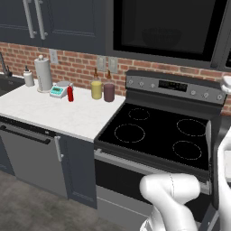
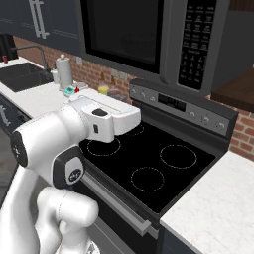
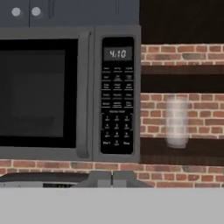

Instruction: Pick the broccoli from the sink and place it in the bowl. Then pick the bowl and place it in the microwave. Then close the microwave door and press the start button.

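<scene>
Looking along the hand view, you cannot tell how far the jaws stand apart, and nothing sits between them. Straight ahead of the jaws hangs the microwave point(image 3: 70, 94), its microwave door point(image 3: 41, 94) shut flat, black glass in a grey frame, with the keypad point(image 3: 117, 94) reading 4:10 just right of it. Through the glass in the left base view you can faintly make out the bowl point(image 1: 161, 37) inside. The right base view adds the sink point(image 2: 20, 75), far to the left.
</scene>
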Tool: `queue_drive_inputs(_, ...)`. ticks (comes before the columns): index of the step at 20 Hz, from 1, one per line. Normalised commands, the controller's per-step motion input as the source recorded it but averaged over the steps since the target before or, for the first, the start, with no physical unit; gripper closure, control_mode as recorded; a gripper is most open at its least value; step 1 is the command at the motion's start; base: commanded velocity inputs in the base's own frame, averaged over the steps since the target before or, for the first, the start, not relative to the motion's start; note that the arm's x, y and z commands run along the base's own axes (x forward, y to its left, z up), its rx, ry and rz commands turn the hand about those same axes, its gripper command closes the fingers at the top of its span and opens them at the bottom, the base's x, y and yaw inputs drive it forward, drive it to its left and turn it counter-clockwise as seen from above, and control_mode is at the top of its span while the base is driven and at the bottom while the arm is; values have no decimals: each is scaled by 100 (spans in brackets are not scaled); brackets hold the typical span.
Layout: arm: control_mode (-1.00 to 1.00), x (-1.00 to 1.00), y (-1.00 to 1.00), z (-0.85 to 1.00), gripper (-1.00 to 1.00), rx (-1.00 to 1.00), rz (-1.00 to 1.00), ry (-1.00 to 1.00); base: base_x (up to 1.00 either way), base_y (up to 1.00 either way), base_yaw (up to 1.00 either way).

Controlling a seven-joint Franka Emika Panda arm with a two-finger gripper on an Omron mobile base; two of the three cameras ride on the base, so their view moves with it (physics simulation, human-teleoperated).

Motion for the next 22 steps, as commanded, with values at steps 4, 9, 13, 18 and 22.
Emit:
queue_drive_inputs(4, -100, 14, -31, 0, 100, 6, 0, 0, 0, 0, 0)
queue_drive_inputs(9, -100, 31, -9, 0, 100, 2, 0, 3, 0, 0, 0)
queue_drive_inputs(13, -100, 58, 0, 0, 100, 1, 0, 7, 0, 0, 0)
queue_drive_inputs(18, -100, 51, -10, 0, 100, 3, 0, 2, 0, 0, 0)
queue_drive_inputs(22, -100, 29, -30, 0, 100, 6, 3, 0, 0, 0, 0)
